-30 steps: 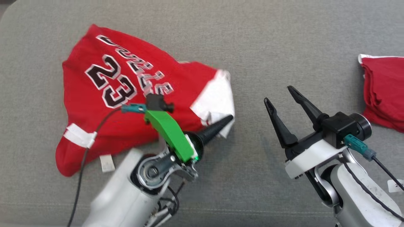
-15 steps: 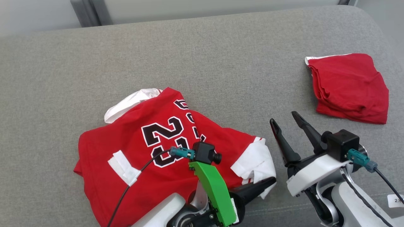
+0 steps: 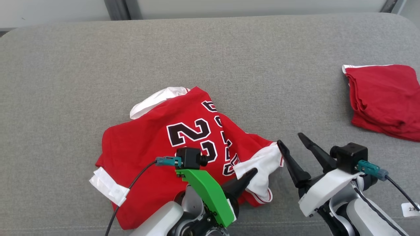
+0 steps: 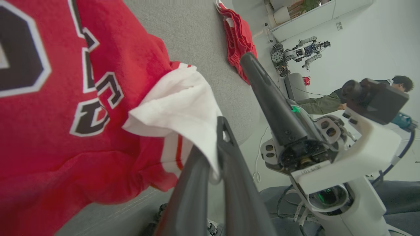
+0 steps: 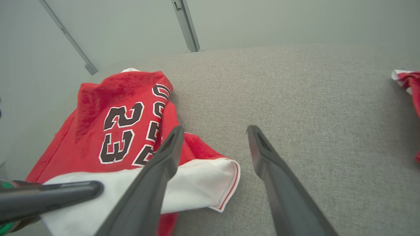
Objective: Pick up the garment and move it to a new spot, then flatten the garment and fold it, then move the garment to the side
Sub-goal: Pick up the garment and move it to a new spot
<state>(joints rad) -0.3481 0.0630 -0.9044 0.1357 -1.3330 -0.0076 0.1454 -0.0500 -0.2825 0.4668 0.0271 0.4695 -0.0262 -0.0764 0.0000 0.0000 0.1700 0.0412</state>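
The garment [image 3: 154, 154] is a red jersey with a black "23" and white sleeve trim. It lies crumpled on the grey cushion [image 3: 229, 59], near the front edge. My left gripper [image 3: 251, 173] is shut on the white sleeve [image 3: 259, 167] at the garment's right end. In the left wrist view the left gripper [image 4: 215, 144] has the white cloth [image 4: 177, 105] pinched between its two fingers. My right gripper [image 3: 289, 139] stands open just right of that sleeve. In the right wrist view the right gripper [image 5: 215, 128] holds nothing, and its left finger hangs over the sleeve [image 5: 197, 183].
A second red garment [image 3: 384, 98] lies folded at the cushion's far right. The cushion's front seam runs just below the jersey. In the left wrist view, a person [image 4: 328, 101] and another robot [image 4: 302, 49] are in the room beyond.
The head camera has swung, shifting the whole picture. My left gripper, still shut on the white sleeve, has dragged the garment nearer and rightward, toward the folded pile. The right gripper stays open.
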